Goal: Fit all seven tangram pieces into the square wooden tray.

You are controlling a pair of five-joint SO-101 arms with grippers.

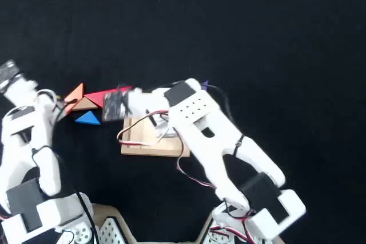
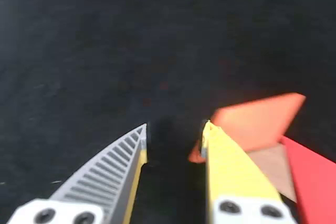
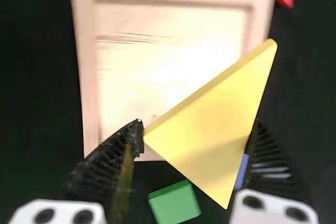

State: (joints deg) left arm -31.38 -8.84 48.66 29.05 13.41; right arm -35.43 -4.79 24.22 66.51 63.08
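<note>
The square wooden tray (image 3: 84,77) lies bare on the black cloth, also seen under the right arm (image 1: 191,110) as tray (image 1: 137,147). My right gripper (image 3: 194,145) is shut on a large yellow triangle (image 3: 210,124), held tilted above the tray's far right corner. My left gripper (image 2: 176,127) is open with nothing between its fingers. Its yellow finger (image 2: 226,161) sits against the edge of an orange triangle (image 2: 257,119). In the high view the left gripper (image 1: 60,107) stands beside the orange triangle (image 1: 75,92).
Left of the tray lie a tan triangle (image 1: 86,104), a red piece (image 1: 103,96) and a blue triangle (image 1: 87,119). A green square (image 3: 176,200) and a blue piece (image 3: 240,171) lie beside the tray under the right gripper. A purple piece (image 1: 205,85) peeks out behind the right arm.
</note>
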